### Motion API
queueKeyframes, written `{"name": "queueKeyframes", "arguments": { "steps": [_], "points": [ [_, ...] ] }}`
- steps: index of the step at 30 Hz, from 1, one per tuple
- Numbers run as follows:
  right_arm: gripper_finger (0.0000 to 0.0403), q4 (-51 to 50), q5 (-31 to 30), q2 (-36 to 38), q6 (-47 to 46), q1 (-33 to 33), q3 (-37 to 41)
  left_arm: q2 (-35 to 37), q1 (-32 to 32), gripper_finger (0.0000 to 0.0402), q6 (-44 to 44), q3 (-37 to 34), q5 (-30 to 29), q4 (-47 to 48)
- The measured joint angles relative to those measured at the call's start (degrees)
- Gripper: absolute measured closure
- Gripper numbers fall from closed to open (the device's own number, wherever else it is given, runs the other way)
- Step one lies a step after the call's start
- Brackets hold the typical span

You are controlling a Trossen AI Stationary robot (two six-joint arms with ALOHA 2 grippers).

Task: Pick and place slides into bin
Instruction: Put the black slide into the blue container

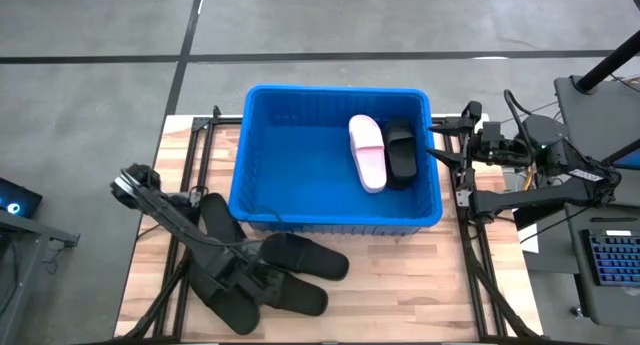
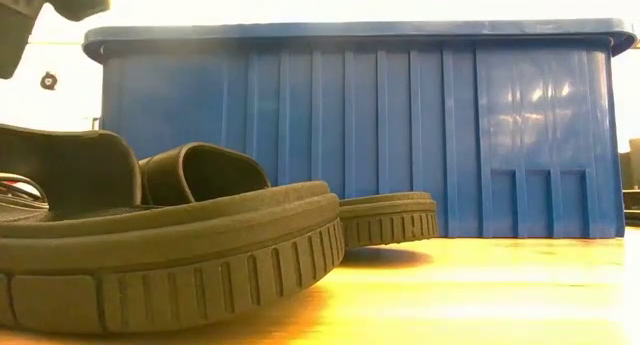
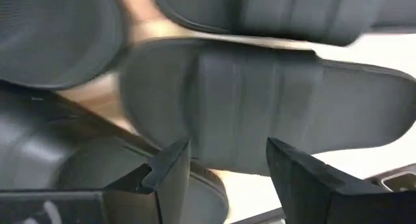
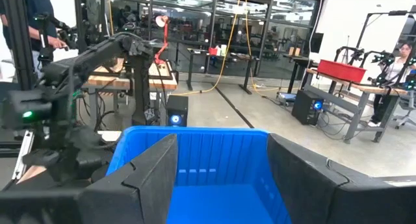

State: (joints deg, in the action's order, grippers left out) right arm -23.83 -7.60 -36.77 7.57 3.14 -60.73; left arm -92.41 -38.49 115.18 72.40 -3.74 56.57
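Two of my fingers on the left gripper [image 3: 221, 178] are spread apart, and nothing is between them yet. They hang just above a black slide [image 3: 260, 100], right over its wide strap. My left gripper [image 1: 243, 282] is down at the front of the table, over a little pile of black slides [image 1: 265, 270] that lie close together, some touching. I think these slides are light and a bit soft and bendy, with a dull skin that should not slip much. The best place to grab looks like the strap, or the thin side edge of the sole, because the flat sole is too wide for my fingers. My right gripper [image 4: 221, 178] waits with its fingers spread too, holding nothing, beside the right wall of the blue bin [image 1: 262, 165]. Inside the bin a pink slide [image 1: 367, 153] and a black slide [image 1: 401, 151] already lie side by side, touching.
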Motion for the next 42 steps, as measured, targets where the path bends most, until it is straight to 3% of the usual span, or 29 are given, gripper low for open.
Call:
{"name": "queueKeyframes", "arguments": {
  "steps": [11,15,36,42],
  "points": [
    [0.0177,-0.22,0.00,0.00,0.02,0.00,0.00,12.99,-0.52,0.0215,3.09,-21.92,-2.97,-26.43],
    [0.0177,-0.45,0.00,0.00,0.00,0.00,0.00,15.24,-0.73,0.0215,3.50,-27.16,-2.72,-30.59],
    [0.0177,-1.31,-0.52,0.00,-0.13,0.00,0.00,16.62,-1.39,0.0215,4.62,-40.60,1.87,-53.62],
    [0.0177,-2.04,-0.65,0.00,-0.06,0.00,-0.01,16.54,-1.38,0.0215,4.38,-40.80,1.57,-55.04]
  ]
}}
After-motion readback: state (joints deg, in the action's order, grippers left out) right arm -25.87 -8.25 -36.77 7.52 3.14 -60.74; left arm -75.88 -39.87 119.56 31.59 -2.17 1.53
